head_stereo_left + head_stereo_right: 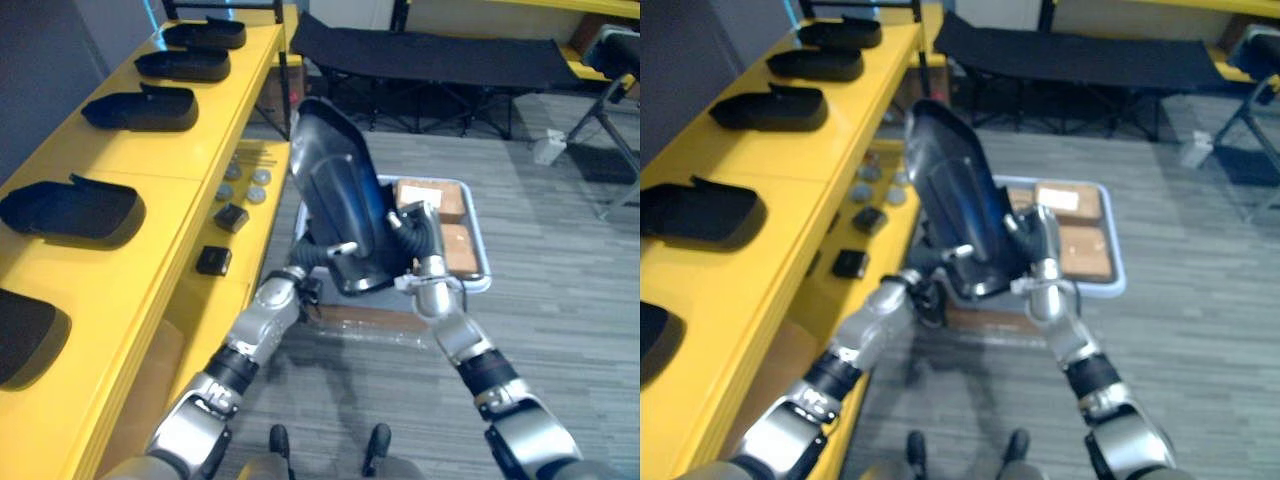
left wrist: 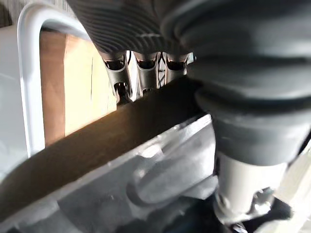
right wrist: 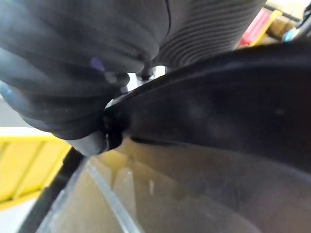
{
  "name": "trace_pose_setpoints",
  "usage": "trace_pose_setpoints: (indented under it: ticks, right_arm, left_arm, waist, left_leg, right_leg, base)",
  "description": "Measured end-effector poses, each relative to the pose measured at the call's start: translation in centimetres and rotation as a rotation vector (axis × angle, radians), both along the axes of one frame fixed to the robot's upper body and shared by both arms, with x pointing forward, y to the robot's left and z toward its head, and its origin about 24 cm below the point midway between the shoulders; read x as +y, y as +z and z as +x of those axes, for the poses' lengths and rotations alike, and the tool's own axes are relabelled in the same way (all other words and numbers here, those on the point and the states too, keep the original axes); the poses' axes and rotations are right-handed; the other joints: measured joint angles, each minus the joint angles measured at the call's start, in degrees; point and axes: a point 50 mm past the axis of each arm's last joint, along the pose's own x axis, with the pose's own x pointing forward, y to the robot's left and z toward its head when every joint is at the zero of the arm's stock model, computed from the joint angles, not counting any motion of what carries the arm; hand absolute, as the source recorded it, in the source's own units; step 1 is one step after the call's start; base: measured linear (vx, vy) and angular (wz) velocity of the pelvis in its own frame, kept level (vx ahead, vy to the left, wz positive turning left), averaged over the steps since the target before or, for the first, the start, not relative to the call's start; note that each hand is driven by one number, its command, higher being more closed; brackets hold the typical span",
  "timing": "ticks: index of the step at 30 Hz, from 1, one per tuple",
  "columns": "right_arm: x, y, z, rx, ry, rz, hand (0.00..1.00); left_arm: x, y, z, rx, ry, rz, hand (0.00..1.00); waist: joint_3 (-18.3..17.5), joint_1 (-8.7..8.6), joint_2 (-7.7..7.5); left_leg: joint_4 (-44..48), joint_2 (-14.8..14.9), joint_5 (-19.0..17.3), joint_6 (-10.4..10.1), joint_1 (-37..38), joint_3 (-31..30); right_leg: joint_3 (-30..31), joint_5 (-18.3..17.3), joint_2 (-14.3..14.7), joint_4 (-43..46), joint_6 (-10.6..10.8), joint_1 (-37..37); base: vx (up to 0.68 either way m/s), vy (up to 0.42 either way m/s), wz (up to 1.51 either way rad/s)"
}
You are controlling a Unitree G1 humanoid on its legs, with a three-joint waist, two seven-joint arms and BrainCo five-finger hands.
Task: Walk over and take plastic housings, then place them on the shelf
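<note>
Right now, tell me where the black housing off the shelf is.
In the head views' centre, the housing stands tilted between the left hand and right hand, above the grey bin of cardboard boxes, right of the yellow shelf.

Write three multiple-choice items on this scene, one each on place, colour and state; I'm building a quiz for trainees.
1. The shelf stands on the robot's: A left; B right; C far side of the bin.
2. The shelf is: A grey; B yellow; C red.
3. The housing before the robot is: A lying on the floor; B resting on the shelf; C held by both hands.

Answers: A, the shelf runs along the views' left side; B, its top is plainly yellow; C, the left hand and right hand grip the housing above the bin.
</note>
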Motion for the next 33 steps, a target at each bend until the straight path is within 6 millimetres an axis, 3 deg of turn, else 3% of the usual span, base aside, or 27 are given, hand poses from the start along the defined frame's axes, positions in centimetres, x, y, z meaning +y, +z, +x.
trace_pose_setpoints:
  ticks: [10, 18, 19, 20, 22, 28, 31, 33]
  right_arm:
    - [1.4, 0.5, -0.3, -0.024, 0.043, 0.125, 1.00]
    - [2.7, 0.5, -1.7, -0.068, 0.144, 0.214, 1.00]
    - [2.9, 0.2, -2.0, -0.063, 0.164, 0.219, 0.00]
    - [3.5, -2.1, -3.1, 0.052, 0.256, 0.192, 0.00]
    - [4.1, -3.3, -3.8, 0.118, 0.312, 0.180, 0.00]
    - [4.5, -4.5, -4.4, 0.199, 0.374, 0.190, 0.00]
    - [4.2, -2.6, -4.8, 0.172, 0.410, 0.323, 0.00]
    - [2.8, 0.2, -5.0, 0.073, 0.437, 0.433, 0.00]
  left_arm:
    - [0.6, 0.9, -0.8, -0.108, 0.160, -0.009, 1.00]
    - [1.6, 1.4, -1.3, -0.202, 0.247, 0.030, 1.00]
    - [1.8, 1.3, -1.5, -0.202, 0.263, 0.023, 1.00]
    - [3.4, 0.0, -2.3, -0.191, 0.331, 0.074, 1.00]
    - [4.5, 0.3, -2.5, -0.201, 0.390, 0.059, 1.00]
    - [6.4, -0.9, -3.8, -0.200, 0.448, 0.137, 1.00]
    - [8.2, -2.0, -5.5, -0.216, 0.557, 0.271, 1.00]
    - [10.5, -2.5, -6.7, -0.229, 0.693, 0.384, 1.00]
  waist:
    - [-0.7, -0.36, 0.07]
    - [-0.7, -0.29, 0.05]
    - [-0.7, -0.29, -0.01]
    - [-2.0, -0.10, -0.53]
    - [-2.6, 0.33, -0.81]
    - [-3.3, 0.36, -0.87]
    - [-3.5, 0.39, -0.90]
    - [-3.8, 0.45, -1.13]
  left_leg:
    - [0.1, 0.1, 0.0, 0.0, 0.3, 0.2]
    - [-0.2, 0.1, -0.1, -0.1, 1.0, 0.1]
    - [-0.2, 0.1, -0.1, -0.1, 1.0, 0.1]
    - [-0.2, 0.4, -0.4, -0.3, 1.2, -0.2]
    - [-0.2, 0.4, -0.4, -0.3, 1.3, -0.3]
    - [-0.2, 0.6, -0.6, -0.6, 2.0, -0.7]
    - [-0.1, 0.8, -0.7, -0.7, 2.0, -0.6]
    - [0.0, 1.1, -1.0, -1.0, 2.0, -0.5]
  right_leg:
    - [0.1, -0.5, 0.0, -0.1, 0.3, 0.1]
    - [-0.2, -1.0, 0.0, -0.5, 0.4, 0.6]
    - [-0.3, -1.1, 0.0, -0.5, 0.4, 0.6]
    - [-0.9, -1.4, 0.2, -0.5, 0.2, 1.1]
    - [-1.1, -1.8, 0.1, -0.5, 0.5, 1.2]
    - [-1.8, -2.5, 0.4, -0.5, -0.1, 2.1]
    - [-1.9, -2.7, 0.6, -0.5, -0.2, 2.1]
    - [-1.9, -2.9, 0.9, -0.5, -0.4, 2.1]
  base:
    - [0.00, -0.001, -0.01]
    - [0.00, 0.000, 0.00]
    - [0.06, -0.018, 0.07]
    - [0.07, -0.021, 0.07]
    - [0.03, -0.010, 0.03]
    - [0.00, -0.004, 0.02]
    - [0.01, -0.005, 0.00]
    - [0.03, -0.023, -0.02]
